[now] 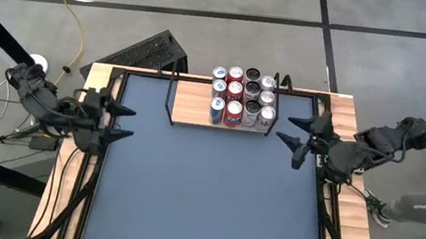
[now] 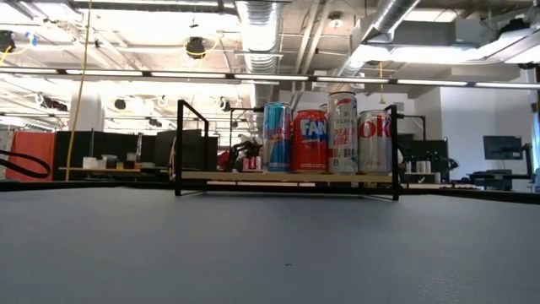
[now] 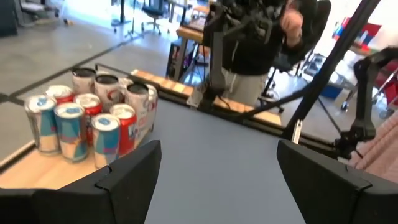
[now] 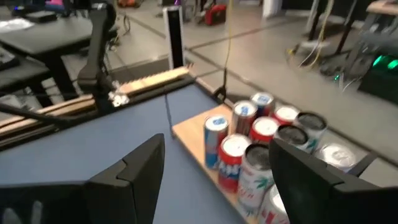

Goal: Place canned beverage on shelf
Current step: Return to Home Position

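Sitting at the far edge of the table [image 1: 201,209], near its middle, the shelf [image 1: 194,107] carries a tight block of cans [image 1: 242,99]: a blue column on the left, red next, silver and dark-topped ones to the right. The exact count is twelve, seen from above. From table height only the front row shows, and the cans behind it are hidden. The left hand [image 1: 125,123] hangs over the table's left edge, fingers spread, holding nothing. The right hand [image 1: 290,141] hovers just right of the shelf, also spread and empty. Beyond the table is a person [image 3: 264,43], only partly in view.
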